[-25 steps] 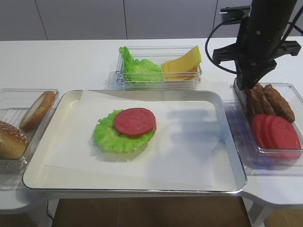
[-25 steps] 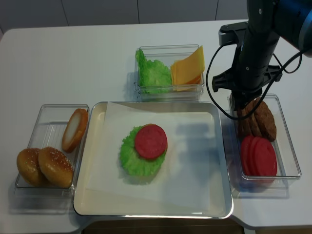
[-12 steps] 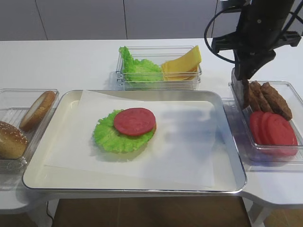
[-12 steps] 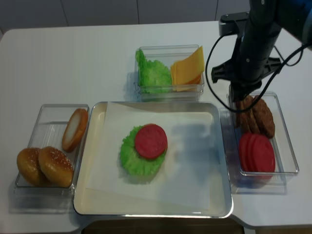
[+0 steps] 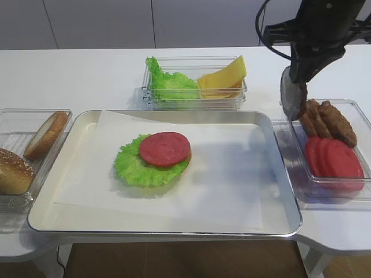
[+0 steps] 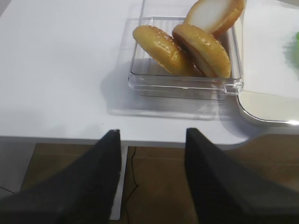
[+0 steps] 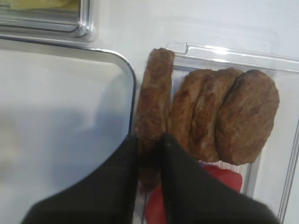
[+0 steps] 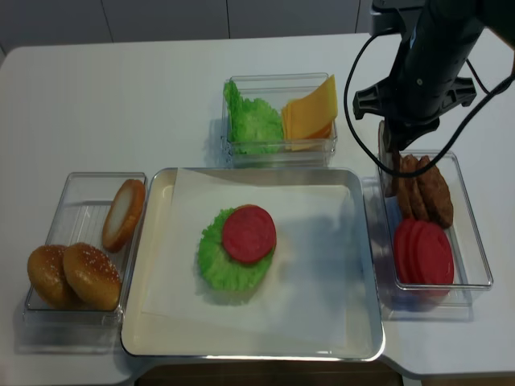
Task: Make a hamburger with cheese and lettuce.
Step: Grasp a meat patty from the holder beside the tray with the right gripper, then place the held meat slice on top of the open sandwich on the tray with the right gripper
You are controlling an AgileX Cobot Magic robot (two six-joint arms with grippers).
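I lift one patty for the hamburger.
My right gripper pinches a patty on edge above its box; the hamburger waits on the tray for it.

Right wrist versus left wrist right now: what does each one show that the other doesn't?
Right wrist only: the right gripper shut on a patty held on edge, three more patties in their box, tomato slices below. Left wrist only: the open left gripper and the buns in their box. Both: the tray edge and white table.
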